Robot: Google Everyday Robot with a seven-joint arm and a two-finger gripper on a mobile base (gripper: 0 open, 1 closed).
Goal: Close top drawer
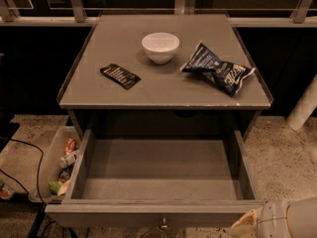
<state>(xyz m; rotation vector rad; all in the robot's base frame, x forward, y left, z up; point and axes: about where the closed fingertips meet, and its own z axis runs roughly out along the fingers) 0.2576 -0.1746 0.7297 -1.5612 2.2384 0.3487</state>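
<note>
The top drawer (163,175) of the grey cabinet is pulled fully out toward me. Its deep box is empty. Its flat front (124,215) runs along the bottom of the view, and its small metal knob (163,226) shows at the bottom centre. My arm's white and cream end (277,221) sits at the bottom right corner, just beyond the right end of the drawer front. The gripper itself is partly in view, cut off by the frame edge. The two lower drawers are hidden.
On the cabinet top (168,90) lie a white bowl (160,47), a dark flat packet (120,76) and a blue chip bag (218,72). A clear bin with snacks (55,165) stands on the floor at left, beside black cables (29,148). A white post (303,105) stands at right.
</note>
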